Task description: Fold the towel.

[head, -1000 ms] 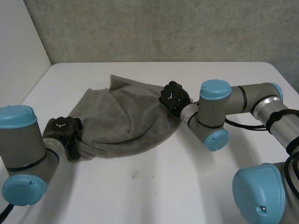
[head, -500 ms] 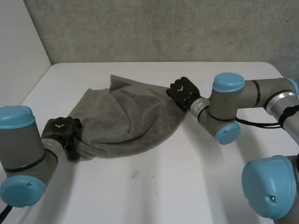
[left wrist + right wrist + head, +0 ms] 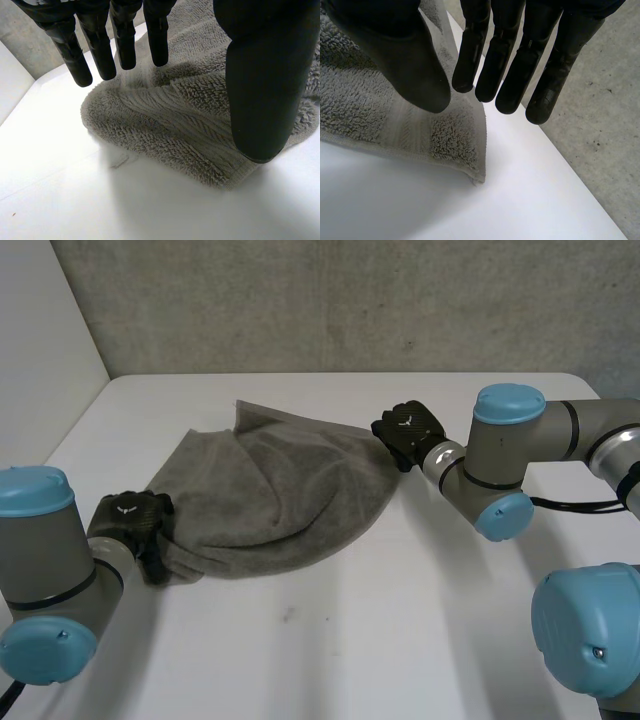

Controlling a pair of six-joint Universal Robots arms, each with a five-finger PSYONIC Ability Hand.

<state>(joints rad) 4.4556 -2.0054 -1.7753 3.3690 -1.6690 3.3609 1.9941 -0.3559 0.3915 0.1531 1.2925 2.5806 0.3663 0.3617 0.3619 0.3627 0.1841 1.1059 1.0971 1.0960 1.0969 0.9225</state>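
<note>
A grey towel lies rumpled on the white table, bunched into a rounded heap. My left hand is at the towel's near-left corner. Its fingers are straight and its thumb is spread wide above the thick folded corner, gripping nothing. My right hand is at the far-right corner. There the thumb sits on top of the cloth and the fingers close in from beyond its edge, not yet pinching that edge near the corner tip.
A grey concrete wall runs behind the table's far edge. Bare white tabletop stretches in front of the towel and to its right. My right arm's elbow lies low over the table to the right of the towel.
My right hand slid rightward off the top of the towel to its far-right corner and its fingers closed partway. The towel's right side stayed where it was. My left hand stayed put.
</note>
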